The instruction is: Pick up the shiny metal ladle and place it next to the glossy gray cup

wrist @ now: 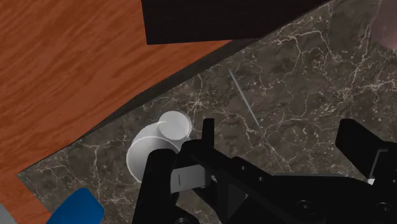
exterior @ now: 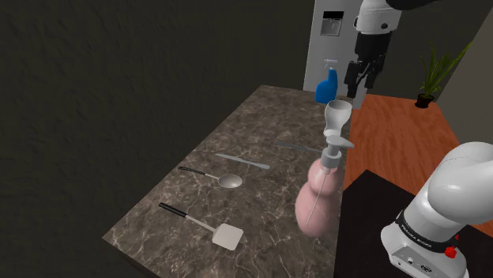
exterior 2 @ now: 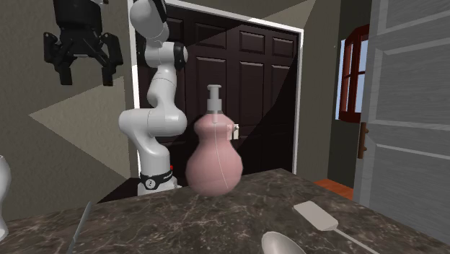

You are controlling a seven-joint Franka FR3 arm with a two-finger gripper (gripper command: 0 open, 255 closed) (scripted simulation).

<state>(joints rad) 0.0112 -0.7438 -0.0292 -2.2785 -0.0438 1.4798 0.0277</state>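
Note:
The metal ladle (exterior: 228, 181) lies flat on the marble counter (exterior: 261, 118), its thin handle pointing toward the shoulder view's left. Its bowl (exterior 2: 282, 245) shows low in the second exterior view. The pale grey cup (exterior: 337, 115) stands upright near the counter's right edge, between a pink bottle and a blue one. From the hand it appears as a white cup (wrist: 158, 145) just beside the fingers. My gripper (exterior: 358, 88) hangs high above the cup's end of the counter, open and holding nothing (exterior 2: 85, 76) (wrist: 283, 137). It is far from the ladle.
A big pink pump bottle (exterior: 319, 198) stands near the stand (exterior: 371, 213). A blue spray bottle (exterior: 327, 85) is behind the cup. A black-handled spatula (exterior: 226, 235) lies at the counter's near corner. A thin grey rod (exterior: 243, 161) lies mid-counter. Wood floor (exterior: 403, 134) lies beyond the edge.

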